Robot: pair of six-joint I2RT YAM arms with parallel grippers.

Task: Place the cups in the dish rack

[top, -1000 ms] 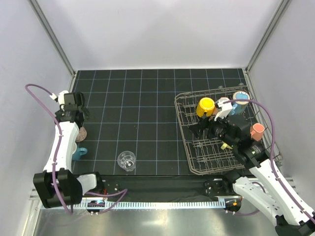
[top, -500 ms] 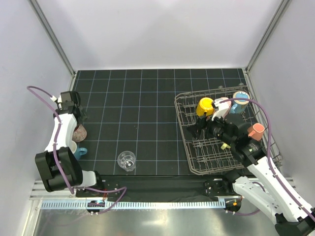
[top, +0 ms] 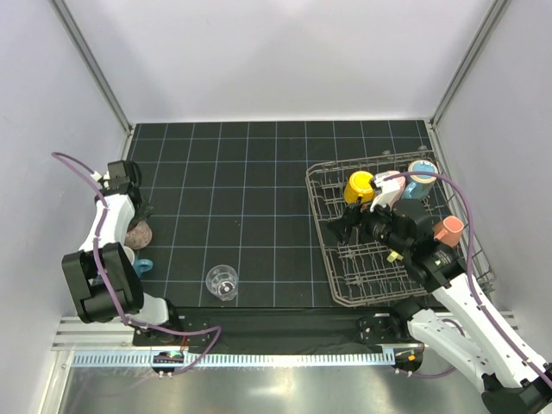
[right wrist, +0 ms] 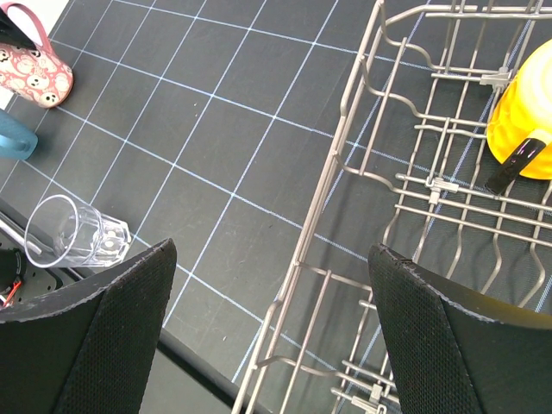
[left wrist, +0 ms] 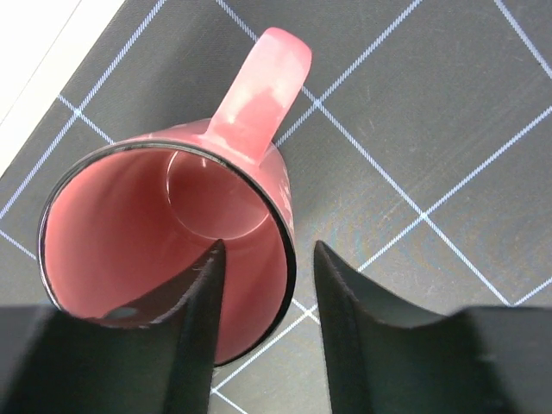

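Observation:
A pink mug (left wrist: 121, 207) stands upright on the black mat at the far left (top: 138, 233), mouth towards my left wrist camera. My left gripper (left wrist: 266, 259) is open: one finger is inside the mug's mouth and the other outside, with the mug's wall between them. It shows just above the mug in the top view (top: 135, 217). My right gripper (right wrist: 272, 250) is open and empty, above the left edge of the wire dish rack (top: 332, 259). In the rack are an orange-yellow mug (top: 360, 187), a blue mug with orange inside (top: 422, 170) and a salmon mug (top: 450, 229). A clear glass tumbler (top: 222, 282) lies on the mat.
A blue mug (top: 142, 267) sits by the left arm, partly hidden. The enclosure's left wall (top: 52, 172) is close to the pink mug. The rack's rim (right wrist: 345, 155) runs under my right gripper.
My left arm has folded in and brought its gripper down onto the pink mug. My right gripper has shifted slightly left over the rack's edge.

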